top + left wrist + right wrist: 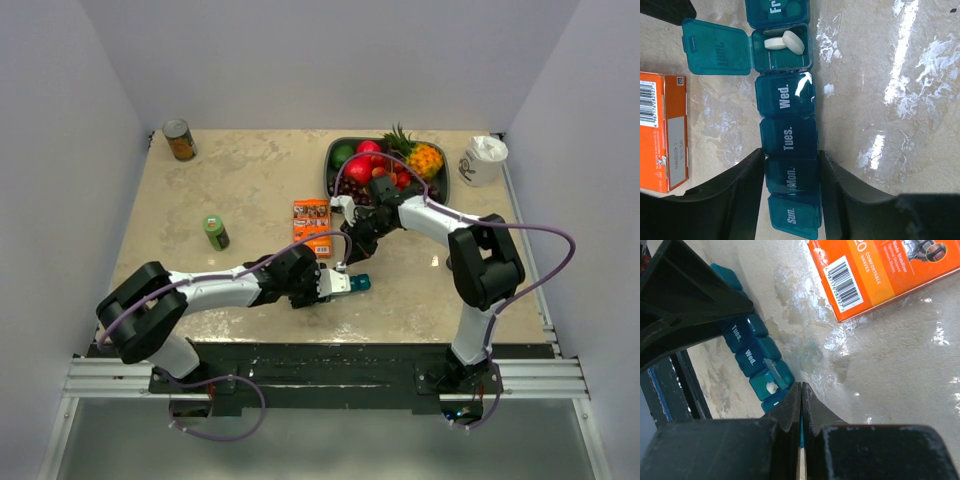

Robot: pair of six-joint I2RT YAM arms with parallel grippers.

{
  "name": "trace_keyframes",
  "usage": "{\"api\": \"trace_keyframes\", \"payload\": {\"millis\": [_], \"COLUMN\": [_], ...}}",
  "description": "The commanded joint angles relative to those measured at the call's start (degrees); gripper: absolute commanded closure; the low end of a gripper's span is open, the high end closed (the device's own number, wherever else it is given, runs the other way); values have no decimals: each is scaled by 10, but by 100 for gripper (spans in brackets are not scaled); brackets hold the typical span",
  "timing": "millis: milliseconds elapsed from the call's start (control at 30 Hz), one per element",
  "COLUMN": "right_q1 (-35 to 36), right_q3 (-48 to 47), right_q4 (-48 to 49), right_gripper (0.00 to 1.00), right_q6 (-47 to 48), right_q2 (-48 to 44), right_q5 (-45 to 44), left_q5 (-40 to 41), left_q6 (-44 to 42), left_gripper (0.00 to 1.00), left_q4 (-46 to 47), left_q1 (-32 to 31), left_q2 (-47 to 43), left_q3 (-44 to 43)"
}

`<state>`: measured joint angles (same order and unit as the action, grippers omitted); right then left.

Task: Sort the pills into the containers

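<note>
Fingers [742,185] of left gripper [791,156] clamped on pill organiser [788,137] at "Mon." cell, touching both side walls. Fingers [790,412] of right gripper [801,386] pressed together, nothing visible between, tips near organiser's open cell. Two white pills [785,42] in that cell, next to "Wed." Lids marked "Sun.", "Mon.", "Tues.", "Wed." Organiser flat on table [880,100] beside orange box [880,275]: "20 COMFORTABLE SHAVES", barcode.

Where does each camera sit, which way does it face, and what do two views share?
Top external: above and behind the arms, looking down on the table; both arms show.
Left wrist: looks down on the pill organiser; left gripper flanks its Mon. compartment.
Right wrist: looks past the shut right gripper at the table.
Shared: both wrist views show the organiser's open compartment and the orange box.
</note>
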<state>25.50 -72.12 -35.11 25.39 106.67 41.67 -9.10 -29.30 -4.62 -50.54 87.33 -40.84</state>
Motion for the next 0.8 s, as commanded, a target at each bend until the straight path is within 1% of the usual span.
{"api": "trace_keyframes", "payload": {"millis": [0,67,167,300,433,533,633,767], "right_q1": [8,15,18,18,22,29,32,32], "right_q3": [-22,-22,-19,-4,9,43,67,57], "right_q4": [3,-2,-22,-63,-109,-95,-58,-43], "right_gripper": [100,100,100,100,100,100,100,100], "right_q6": [-5,4,28,68,106,92,49,26], "right_q2": [5,8,6,-8,-8,-16,-14,-2], "right_q5": [15,19,47,81,94,52,-17,-33], "left_q5": [-1,-1,-4,-6,-2,1,-3,-12], "left_q6": [-1,5,12,22,36,46,51,59], "left_gripper": [62,64,71,78,80,81,81,84], "left_q4": [0,-2,-10,-13,-11,-8,-4,1], "left_q1": [-3,-3,-3,-3,-3,-3,-3,-3], "left_q2": [8,9,17,27,28,27,29,32], "left_q3": [-22,-25,-32,-39,-41,-40,-39,-39]}}
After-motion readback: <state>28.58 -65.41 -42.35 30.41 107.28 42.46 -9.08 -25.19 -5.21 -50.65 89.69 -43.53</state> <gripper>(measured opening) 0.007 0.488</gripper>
